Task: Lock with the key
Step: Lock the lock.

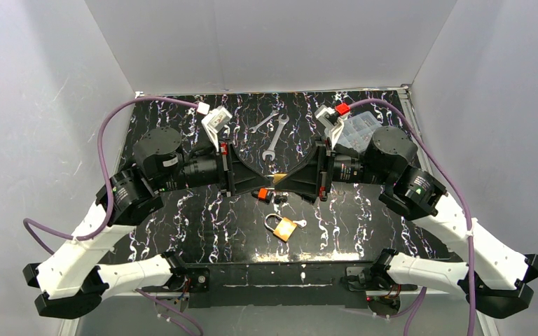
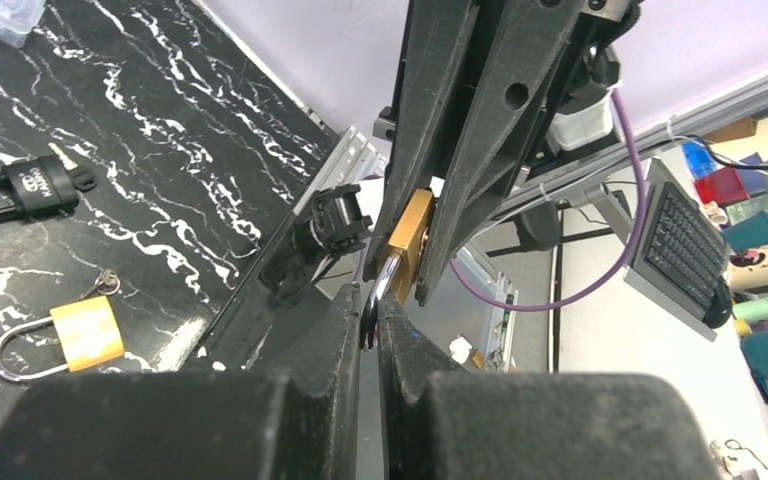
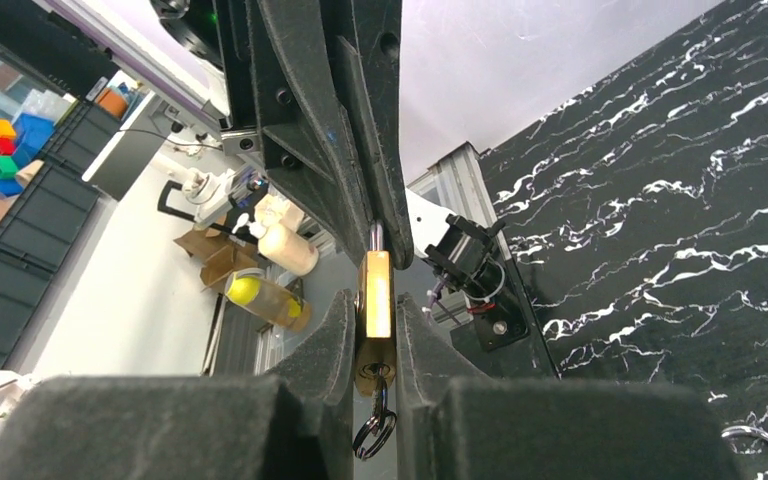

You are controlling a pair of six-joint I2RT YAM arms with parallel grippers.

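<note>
- The brass padlock (image 3: 375,290) is held in the air between my two grippers, over the middle of the black marbled table (image 1: 203,224) and clear of its surface.
- The right gripper (image 3: 372,325) is clamped on the lock's body, a flat gold block pinched by its broad faces.
- A dark key ring (image 3: 373,432) hangs from the underside of the body. The key itself sits mostly hidden between the fingers.
- The left gripper (image 2: 370,312) is closed on the silver shackle (image 2: 384,275), which rises from the top of the body. I cannot tell whether the shackle is seated.
- Below on the table lie a second brass padlock (image 1: 285,227) and, just beyond it, a black padlock (image 2: 30,187).
</note>
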